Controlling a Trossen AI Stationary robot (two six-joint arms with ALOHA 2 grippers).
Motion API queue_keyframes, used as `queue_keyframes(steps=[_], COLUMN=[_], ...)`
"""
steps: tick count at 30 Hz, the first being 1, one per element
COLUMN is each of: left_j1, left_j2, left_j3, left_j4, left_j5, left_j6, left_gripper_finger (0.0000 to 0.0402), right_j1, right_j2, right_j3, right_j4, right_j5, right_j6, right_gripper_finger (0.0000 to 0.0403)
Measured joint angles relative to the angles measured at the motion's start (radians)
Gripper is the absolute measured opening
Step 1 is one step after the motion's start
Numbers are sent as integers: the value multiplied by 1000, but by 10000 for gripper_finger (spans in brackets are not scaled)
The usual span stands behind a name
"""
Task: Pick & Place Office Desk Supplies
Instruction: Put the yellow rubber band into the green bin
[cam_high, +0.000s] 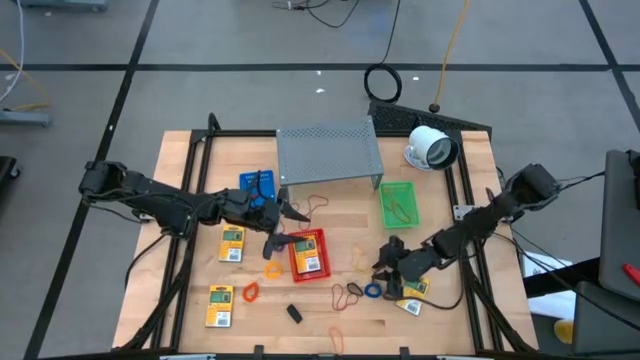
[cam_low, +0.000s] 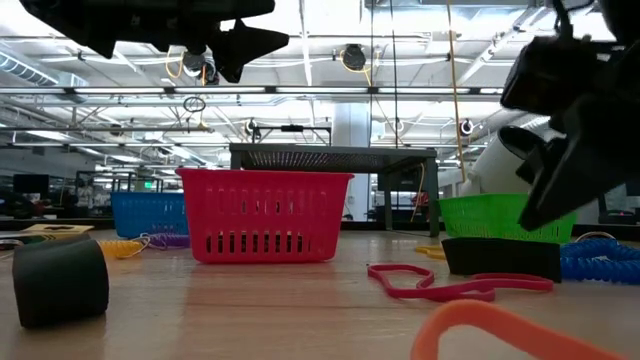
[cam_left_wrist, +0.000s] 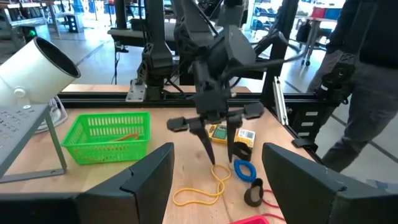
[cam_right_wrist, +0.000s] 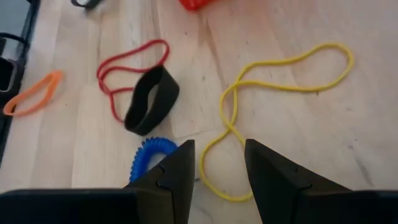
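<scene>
The right gripper, fingers parted and empty, is hovering over a yellow band beside a blue coil. The left gripper is hanging open above the red basket mid-counter.

Bare wood at table front, grey shelf and white device blocking the back

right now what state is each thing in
left gripper: open, empty, above the red basket
right gripper: part open, empty, over the yellow band
red basket: upright, holds a yellow packet
green basket: upright, bands inside
shelf: standing
black band: on edge
</scene>
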Motion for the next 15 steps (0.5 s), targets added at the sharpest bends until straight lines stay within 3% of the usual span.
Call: queue_keyframes(steps=[5,15], left_j1=[0,-22], left_j2=[0,0], left_j3=[0,0], left_j4=[0,0], left_j5=[0,0], left_j6=[-16,-56], left_gripper_finger=[255,255], right_j1=[-13,-12], right_j2=[75,203], right_j3=[0,41], right_j4=[92,102], right_j5=[-18,20], right_j6=[2,14], right_gripper_finger=[130,130])
